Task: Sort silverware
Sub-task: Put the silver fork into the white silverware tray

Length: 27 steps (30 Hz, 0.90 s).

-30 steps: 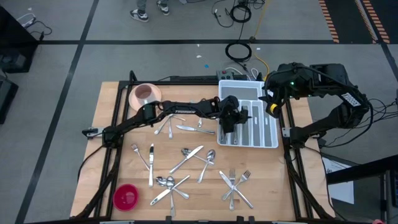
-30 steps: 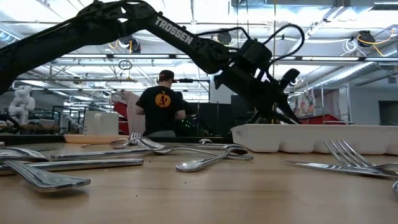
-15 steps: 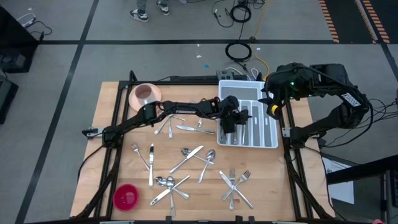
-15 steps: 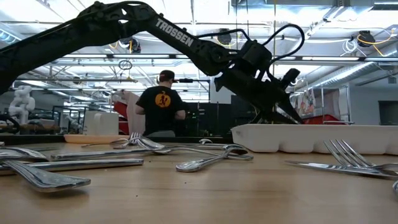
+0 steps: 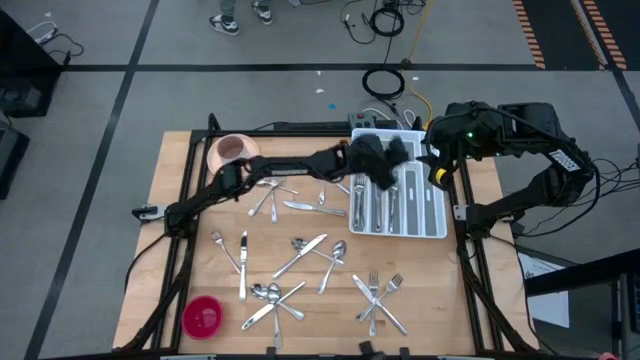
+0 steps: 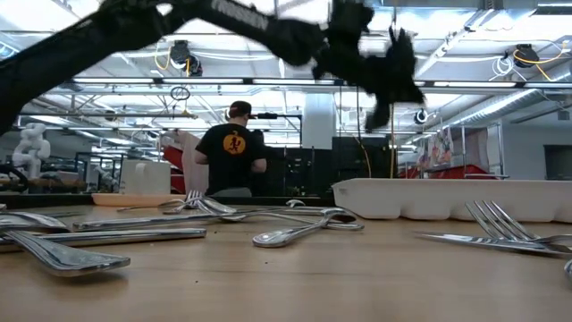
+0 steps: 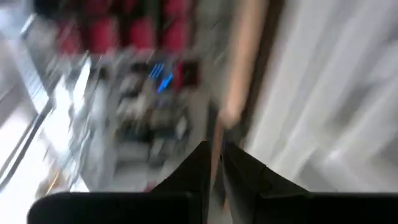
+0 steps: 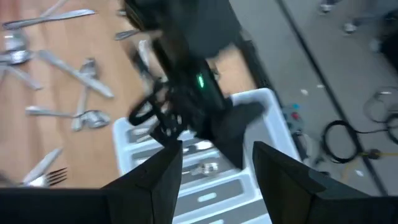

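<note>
High view, your left gripper (image 5: 385, 158) above the white tray (image 5: 436, 222), fingers near-closed, empty, right gripper (image 8: 214, 171) about half open, silverware (image 5: 300, 256) scattered on the table (image 5: 170, 260).

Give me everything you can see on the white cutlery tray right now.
The white cutlery tray is a rectangular moulded piece, plastic by its look, with long parallel compartments. It lies flat at the table's far right, near the right arm. Several silver pieces already lie lengthwise in its compartments. The left hand hangs above its far end, clear of the rim in the low view.
</note>
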Each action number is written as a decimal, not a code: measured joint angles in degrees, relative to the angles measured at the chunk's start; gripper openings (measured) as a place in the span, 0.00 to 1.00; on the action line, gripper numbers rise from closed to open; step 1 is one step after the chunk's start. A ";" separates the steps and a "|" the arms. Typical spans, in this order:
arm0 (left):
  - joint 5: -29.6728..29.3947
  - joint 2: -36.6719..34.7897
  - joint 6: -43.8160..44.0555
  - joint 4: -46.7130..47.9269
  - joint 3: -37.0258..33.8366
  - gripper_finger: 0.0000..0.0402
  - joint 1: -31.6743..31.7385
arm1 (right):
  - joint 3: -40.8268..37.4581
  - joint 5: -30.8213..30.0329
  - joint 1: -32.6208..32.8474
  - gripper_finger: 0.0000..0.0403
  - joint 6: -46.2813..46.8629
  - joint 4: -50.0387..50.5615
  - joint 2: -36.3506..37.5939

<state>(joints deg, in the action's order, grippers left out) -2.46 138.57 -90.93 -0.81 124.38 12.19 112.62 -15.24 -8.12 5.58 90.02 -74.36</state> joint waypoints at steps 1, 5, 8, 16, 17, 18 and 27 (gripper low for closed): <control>-3.52 -1.61 1.14 -0.20 0.20 0.12 0.00 | 0.00 -1.61 0.00 0.47 0.66 0.00 0.05; -18.13 -9.76 7.97 3.53 0.24 0.12 1.00 | -1.27 -8.72 -0.41 0.47 6.59 -0.16 1.00; -23.54 -18.49 25.68 13.19 0.24 0.12 3.85 | -6.91 -15.71 -1.91 0.47 15.52 -0.15 2.82; 1.44 -41.06 85.69 43.50 0.31 0.12 17.56 | -36.51 -10.46 -3.84 0.47 43.01 -6.51 7.96; 5.04 -42.86 88.26 46.23 0.31 0.12 18.61 | -40.15 -8.40 -3.82 0.47 44.57 -9.71 7.93; 7.99 -44.50 89.82 48.79 0.31 0.12 19.14 | -43.56 -6.50 -3.82 0.47 45.79 -13.54 7.81; 20.08 -55.55 92.16 59.22 -1.78 0.12 16.31 | -63.90 11.64 -3.01 0.46 49.36 -51.39 4.42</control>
<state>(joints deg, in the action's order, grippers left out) 17.62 83.01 1.22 58.40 122.60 28.50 48.72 -3.60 -11.13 54.93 38.63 -69.93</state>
